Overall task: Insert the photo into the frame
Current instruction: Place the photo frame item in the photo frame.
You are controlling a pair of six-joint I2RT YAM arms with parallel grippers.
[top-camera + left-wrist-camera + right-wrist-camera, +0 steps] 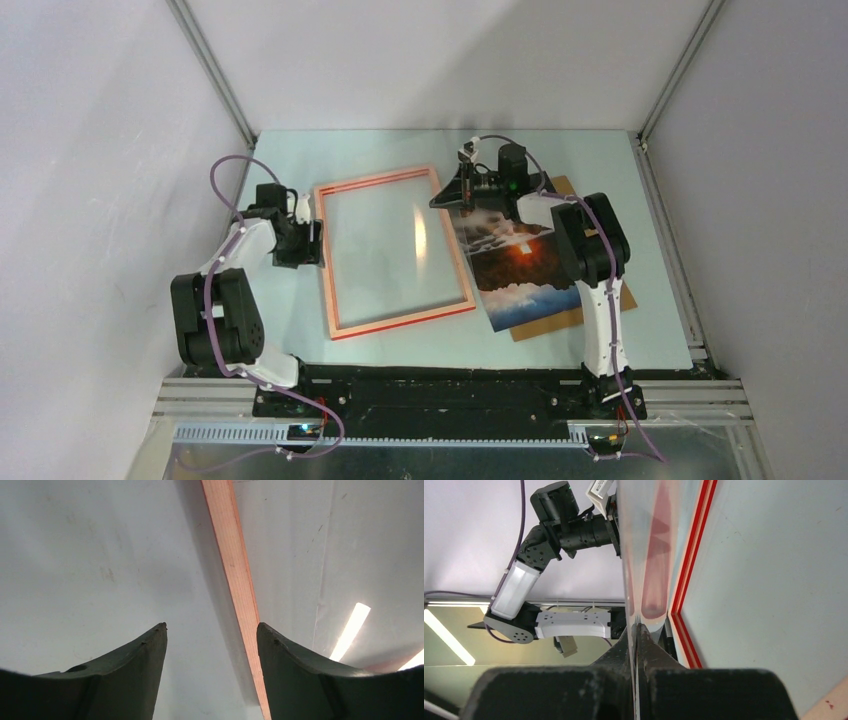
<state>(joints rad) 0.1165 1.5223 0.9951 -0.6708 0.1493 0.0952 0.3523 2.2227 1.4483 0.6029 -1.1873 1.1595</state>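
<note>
Left claw [312,232]: open, beside the frame [395,325], at its left rail.
Right claw [467,200]: closed on the clear sheet, at its right edge.
Photo: just right of frame, toward the right edge of the tabletop [600,160]; long axes near parallel.

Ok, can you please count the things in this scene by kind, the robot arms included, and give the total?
Picture frame: 1
Photo: 1
Brown backing board: 1
Clear sheet: 1
Robot arms: 2, left and right
Total: 6
</note>
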